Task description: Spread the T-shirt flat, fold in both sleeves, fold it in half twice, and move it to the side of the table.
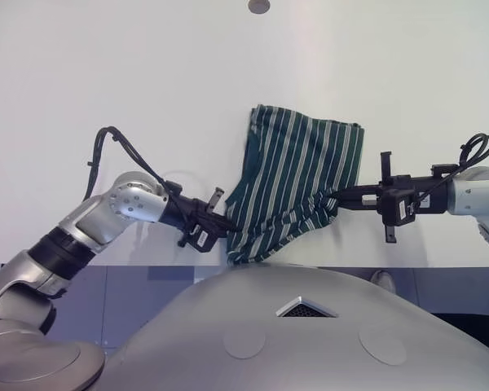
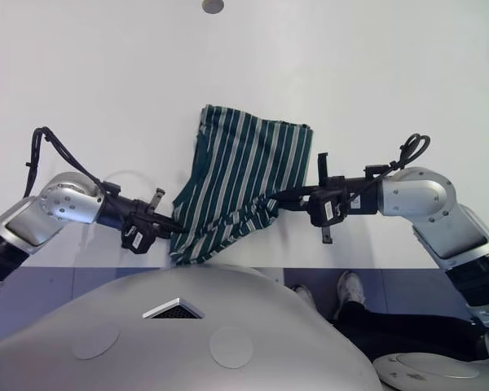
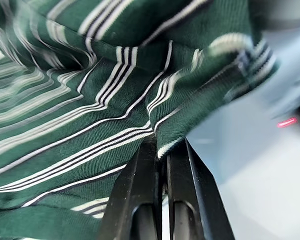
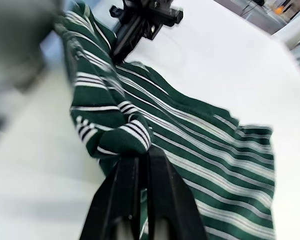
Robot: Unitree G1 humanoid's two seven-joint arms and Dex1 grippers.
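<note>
"Both pincers are gripping cloth, aren't they?"

"They are. The left gripper is pinching the near left corner of the T-shirt, its fingers pressing together on a striped hem. The right gripper is clamping a bunched fold on the near right side."

"And where is the shirt sitting?"

"Its far edge is resting on the white desk, roughly midway between the left and right edges. The near part is hanging lifted between the two grippers, toward the desk's near edge, and sagging in the middle."

"So what is this step asking for?"

"I'm judging that it's folding the cloth in half, near part over far part. It should be keeping both grips tight and level, drawing the arms apart until the sag is going, then carrying the hem over toward the far edge without dragging the far edge along. I'm worrying about the right side: that bunch may be holding several layers and could be setting down creased."
</note>
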